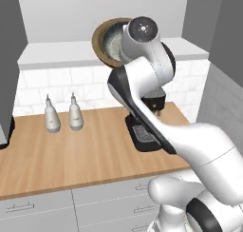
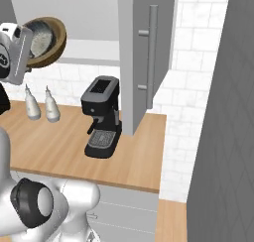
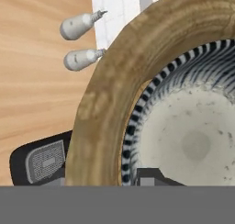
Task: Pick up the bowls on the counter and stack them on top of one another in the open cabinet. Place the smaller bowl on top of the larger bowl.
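The larger bowl, with the smaller bowl nested inside, hangs tilted in front of the open cabinet, high above the surface. The hand sits at their rim; its grip cannot be made out. Two white bottles stand below.

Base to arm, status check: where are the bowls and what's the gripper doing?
Gripper at bowl rim, closure unclear. Smaller bowl nested inside larger bowl, both tilted up at the open cabinet. Two white bottles and coffee machine below on counter.
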Tool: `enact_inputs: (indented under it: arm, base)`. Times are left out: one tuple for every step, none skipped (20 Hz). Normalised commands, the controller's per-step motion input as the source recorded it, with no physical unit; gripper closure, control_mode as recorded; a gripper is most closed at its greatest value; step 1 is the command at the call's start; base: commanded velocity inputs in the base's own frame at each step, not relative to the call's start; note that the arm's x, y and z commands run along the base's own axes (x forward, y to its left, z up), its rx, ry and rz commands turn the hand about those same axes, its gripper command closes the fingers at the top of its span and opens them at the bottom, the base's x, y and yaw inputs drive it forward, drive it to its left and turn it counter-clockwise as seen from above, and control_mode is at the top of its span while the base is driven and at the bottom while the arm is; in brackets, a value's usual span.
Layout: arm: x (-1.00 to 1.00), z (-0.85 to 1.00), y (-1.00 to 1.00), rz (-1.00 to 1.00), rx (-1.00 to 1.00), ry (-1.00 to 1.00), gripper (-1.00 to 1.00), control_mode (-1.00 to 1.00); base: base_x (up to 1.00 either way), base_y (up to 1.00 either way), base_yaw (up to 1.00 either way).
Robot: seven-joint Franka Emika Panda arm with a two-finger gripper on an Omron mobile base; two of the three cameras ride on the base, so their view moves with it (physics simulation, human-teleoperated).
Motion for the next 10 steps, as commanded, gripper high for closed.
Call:
enact_inputs:
  arm:
    - [0.77, 0.32, 0.00, 0.00, -0.05, 0.00, 1.00, -1.00]
    - [0.73, 0.30, 0.00, 0.00, -0.05, 0.00, 1.00, -1.00]
    - [0.81, 0.00, 0.00, 0.00, 0.00, 0.10, 1.00, -1.00]
    - [0.76, 0.00, -0.05, 0.00, 0.00, 0.09, 1.00, -1.00]
    - [0.76, -0.05, -0.07, 0.00, -0.01, 0.10, 1.00, -1.00]
    - [0.74, -0.19, -0.04, 0.00, -0.05, 0.13, 1.00, -1.00]
    - [0.75, -0.22, -0.05, 0.00, -0.06, 0.14, 1.00, -1.00]
    - [0.76, -0.11, -0.08, 0.00, -0.03, 0.13, 1.00, -1.00]
    - [0.76, 0.00, -0.10, 0.00, 0.00, 0.10, 1.00, -1.00]
    - [0.83, 0.00, -0.11, 0.00, 0.00, 0.10, 1.00, -1.00]
  base:
    - [0.00, 0.00, 0.00]
    - [0.00, 0.00, 0.00]
    - [0.00, 0.00, 0.00]
    - [0.00, 0.00, 0.00]
    - [0.00, 0.00, 0.00]
    - [0.00, 0.00, 0.00]
    - [0.00, 0.00, 0.00]
    - [0.00, 0.00, 0.00]
    - [0.00, 0.00, 0.00]
    - [0.00, 0.00, 0.00]
